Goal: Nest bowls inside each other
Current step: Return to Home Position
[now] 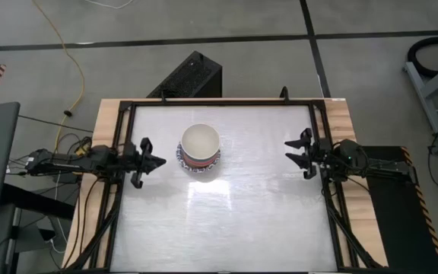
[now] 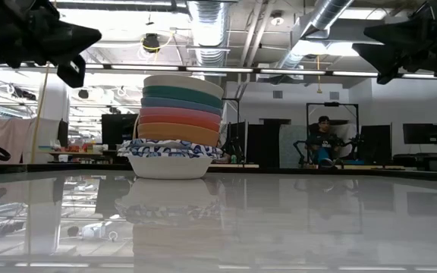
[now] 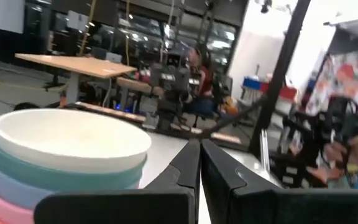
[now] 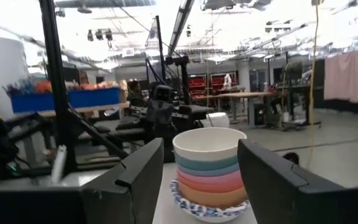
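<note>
The left gripper (image 1: 160, 161) hovers over the counter's (image 1: 242, 221) left edge. It is clenched, with its fingers (image 3: 188, 165) pressed together and nothing between them. The right gripper (image 1: 288, 151) hangs over the counter's right edge, released, its fingers (image 4: 138, 171) about half open and empty. Both point inward, well apart from the stack of bowls (image 1: 199, 149), which stands between them, nearer the left gripper and toward the counter's far side. The stack sits upright, nested: a white bowl with a blue patterned rim (image 2: 171, 155) at the bottom, then orange (image 2: 179, 135), pink (image 2: 179, 117), blue (image 2: 180, 104) and green (image 2: 182, 92) bowls, with a cream bowl (image 2: 182, 80) on top.
</note>
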